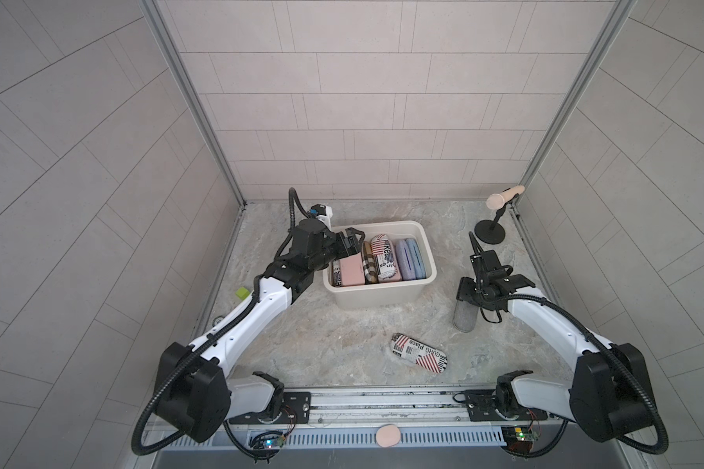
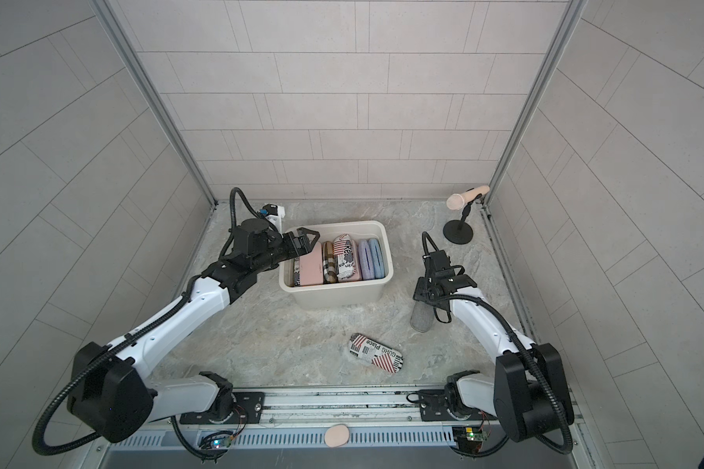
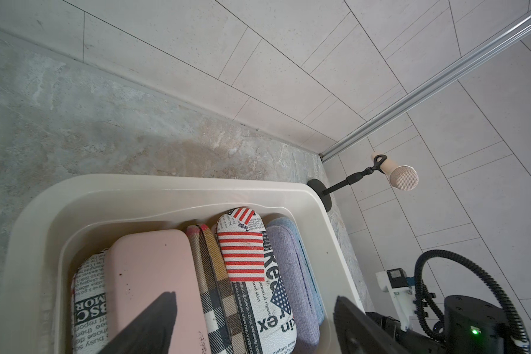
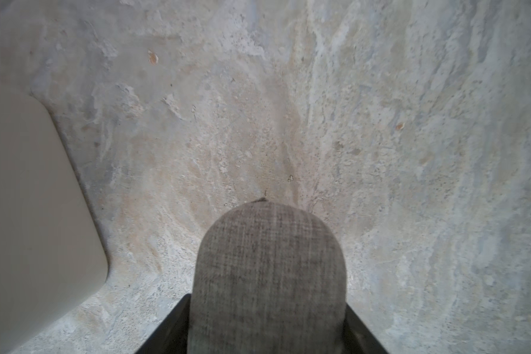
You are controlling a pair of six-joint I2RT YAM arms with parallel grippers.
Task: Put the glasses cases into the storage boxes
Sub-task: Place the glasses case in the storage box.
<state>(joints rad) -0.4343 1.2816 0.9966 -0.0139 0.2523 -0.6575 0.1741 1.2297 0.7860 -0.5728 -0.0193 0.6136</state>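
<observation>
Grey glasses case (image 4: 267,269) stands clamped in the right pincer (image 4: 268,325).

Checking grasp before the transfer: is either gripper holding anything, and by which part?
Right gripper clamps the grey case by one end, rounded far end pointing at the table. Left gripper open over the bin, empty.

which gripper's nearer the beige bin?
Left. The left gripper hangs open over one end of the bin; the right gripper stands apart past the opposite end, shut on the grey case.
</observation>
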